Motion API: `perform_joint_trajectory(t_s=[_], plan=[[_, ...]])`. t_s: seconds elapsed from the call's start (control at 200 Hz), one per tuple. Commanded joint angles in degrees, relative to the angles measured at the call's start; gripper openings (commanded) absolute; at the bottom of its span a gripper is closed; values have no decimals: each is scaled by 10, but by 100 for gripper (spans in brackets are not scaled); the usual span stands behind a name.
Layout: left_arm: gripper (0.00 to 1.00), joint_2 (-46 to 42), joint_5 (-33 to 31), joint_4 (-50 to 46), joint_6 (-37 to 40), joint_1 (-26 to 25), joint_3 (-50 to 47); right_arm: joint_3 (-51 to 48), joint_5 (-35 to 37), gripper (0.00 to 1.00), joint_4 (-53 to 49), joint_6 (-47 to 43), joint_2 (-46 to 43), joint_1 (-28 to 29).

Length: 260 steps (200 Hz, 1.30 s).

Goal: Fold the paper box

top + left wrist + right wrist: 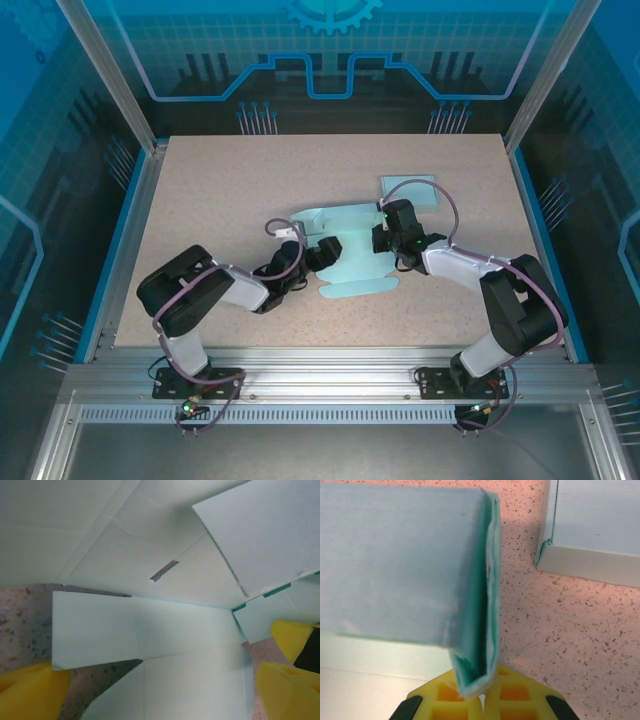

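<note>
The pale mint paper box (352, 262) lies partly unfolded in the middle of the table. My right gripper (388, 243) is at its right side, and in the right wrist view the yellow fingers (447, 700) are shut on a doubled-over side wall (475, 645) that stands upright. My left gripper (322, 254) is at the box's left edge. In the left wrist view it (160, 700) is open, with its yellow fingers (30, 692) far apart over a flat panel (190, 680) and a raised flap (95, 627). A slot (164, 570) is cut in the base panel.
A second pale box piece (410, 190) lies just behind the right gripper, also seen as a low wall (595, 535) in the right wrist view. Speckled tabletop (220, 200) stretches to the left and back. Blue rails (130, 215) and metal posts edge the table.
</note>
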Motion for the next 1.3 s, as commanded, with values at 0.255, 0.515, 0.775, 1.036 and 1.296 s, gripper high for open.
perform_joint_trajectory(t_s=[0.255,0.515,0.775,1.036,1.296], plan=[[76,46,81,147,32,18,20,-5,-4,0,19,11,-11,7],[75,53,95,140,42,18,37,-5,-6,0,19,11,-10,7],[77,76,125,94,46,17,85,-5,-18,0,21,11,-9,7],[82,60,116,128,48,17,50,-3,-13,0,19,13,-9,7],[93,-79,120,87,64,8,-40,-4,0,0,13,13,-10,7]])
